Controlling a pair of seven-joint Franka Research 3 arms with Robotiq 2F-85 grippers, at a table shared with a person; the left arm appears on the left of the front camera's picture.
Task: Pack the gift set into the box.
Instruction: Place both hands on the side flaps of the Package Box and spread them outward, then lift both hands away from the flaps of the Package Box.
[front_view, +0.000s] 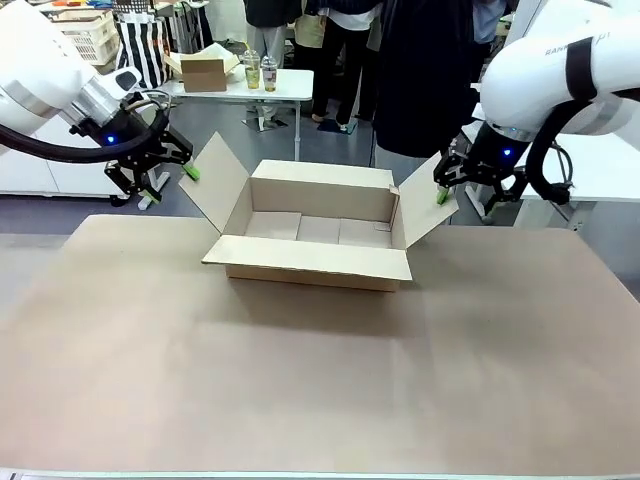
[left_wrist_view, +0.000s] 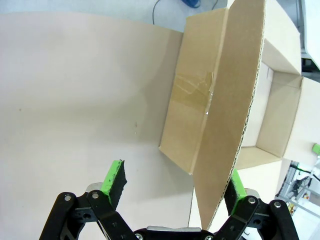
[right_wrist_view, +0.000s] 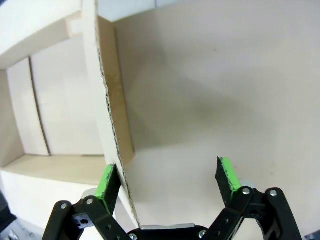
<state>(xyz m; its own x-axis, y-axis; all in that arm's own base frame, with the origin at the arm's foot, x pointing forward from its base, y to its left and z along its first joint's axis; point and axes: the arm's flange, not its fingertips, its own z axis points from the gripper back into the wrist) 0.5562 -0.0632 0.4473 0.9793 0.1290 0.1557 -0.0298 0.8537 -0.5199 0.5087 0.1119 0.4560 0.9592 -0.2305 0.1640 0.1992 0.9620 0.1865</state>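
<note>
Box (front_view: 315, 262) sits centre of table (front_view: 300, 380), open. Left gripper (front_view: 178, 172) and right gripper (front_view: 447, 188) both spread apart, each straddling 1 side flap (front_view: 215, 180). If you clamp or pull unevenly, flap creases, box skids.

The table (front_view: 300, 380) has a broad, plain tan top with a matte finish. On it, toward the far side and about midway across, sits the box (front_view: 320, 265), a shallow brown corrugated carton with its side flaps splayed outward.
</note>
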